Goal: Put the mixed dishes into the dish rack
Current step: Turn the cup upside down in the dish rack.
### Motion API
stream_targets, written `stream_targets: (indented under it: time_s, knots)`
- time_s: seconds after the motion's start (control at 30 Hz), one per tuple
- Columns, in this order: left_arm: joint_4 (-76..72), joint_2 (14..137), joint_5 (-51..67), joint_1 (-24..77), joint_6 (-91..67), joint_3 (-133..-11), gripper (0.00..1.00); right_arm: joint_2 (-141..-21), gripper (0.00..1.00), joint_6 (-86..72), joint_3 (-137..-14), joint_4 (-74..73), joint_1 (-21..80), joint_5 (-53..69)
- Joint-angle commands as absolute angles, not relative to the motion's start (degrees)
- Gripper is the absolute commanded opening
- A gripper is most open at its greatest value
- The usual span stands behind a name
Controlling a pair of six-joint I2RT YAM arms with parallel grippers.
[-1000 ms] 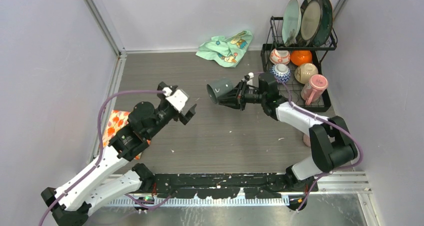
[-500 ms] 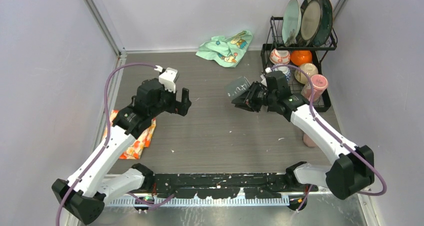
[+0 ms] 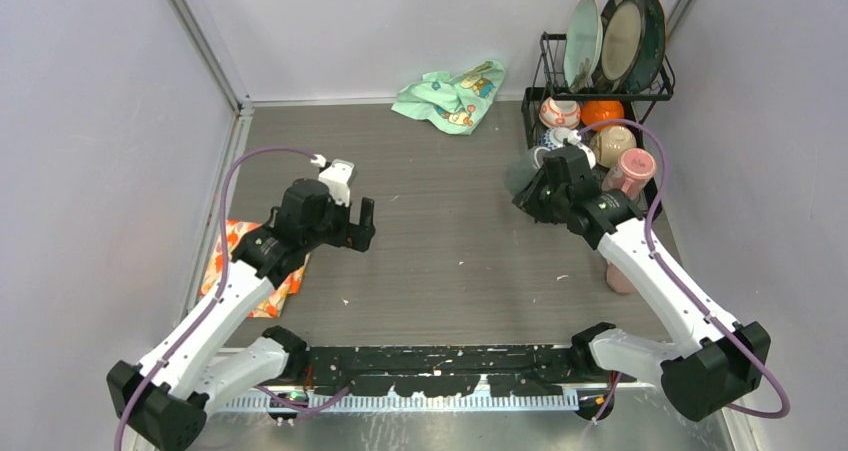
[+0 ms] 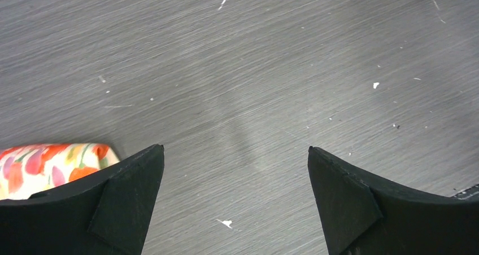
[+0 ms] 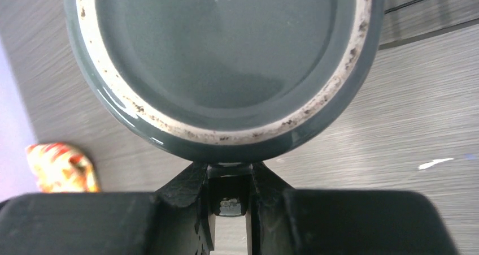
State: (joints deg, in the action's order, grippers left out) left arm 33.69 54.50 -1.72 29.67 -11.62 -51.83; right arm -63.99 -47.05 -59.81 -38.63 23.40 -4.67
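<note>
My right gripper (image 3: 538, 183) is shut on the handle of the dark green cup (image 3: 520, 175), held in the air at the left edge of the black wire dish rack (image 3: 652, 213). In the right wrist view the cup's (image 5: 226, 68) pale-ringed bottom fills the frame above my shut fingers (image 5: 186, 193). Three plates (image 3: 618, 36) stand in the upper shelf. Patterned bowls (image 3: 559, 112) and the pink cup (image 3: 630, 172) lie in the lower basket. My left gripper (image 3: 358, 226) is open and empty over bare table, jaws wide apart in the left wrist view (image 4: 236, 153).
The mint-green cartoon-print cloth (image 3: 452, 93) lies at the back, left of the rack. The orange floral cloth (image 3: 250, 266) lies at the left under my left arm, and shows in the left wrist view (image 4: 51, 161). Walls close in on both sides.
My right arm has carried the dark green cup rightward from mid-table to the rack's left edge. My left arm has stayed nearly in place, gripper still open.
</note>
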Motion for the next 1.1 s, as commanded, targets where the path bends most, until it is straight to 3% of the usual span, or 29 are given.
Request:
stream_targets:
  time_s: [0.0, 0.17, 0.33, 0.7, 1.07]
  knots:
    - [28.18, 49.41, -6.18, 31.05, -10.24, -49.79, 0.99, -63.54, 0.01, -39.75, -64.6, -36.89, 22.9, -20.11]
    - [30.41, 49.97, -13.74, 33.91, -8.5, -50.1, 0.98, -65.29, 0.01, -37.64, -64.6, -34.42, 21.82, -26.62]
    - [32.13, 51.5, -12.95, 34.77, -8.09, -51.11, 0.98, -66.88, 0.01, -35.41, -62.19, -29.35, 19.96, -31.58]
    - [32.66, 48.38, -13.61, 34.84, -6.23, -50.5, 0.99, -75.15, 0.01, -31.79, -58.21, -16.54, 12.89, -28.8]
    - [32.49, 48.24, -11.78, 35.41, -5.88, -50.45, 1.0, -84.53, 0.01, -27.77, -54.77, -5.94, 2.77, -18.09]
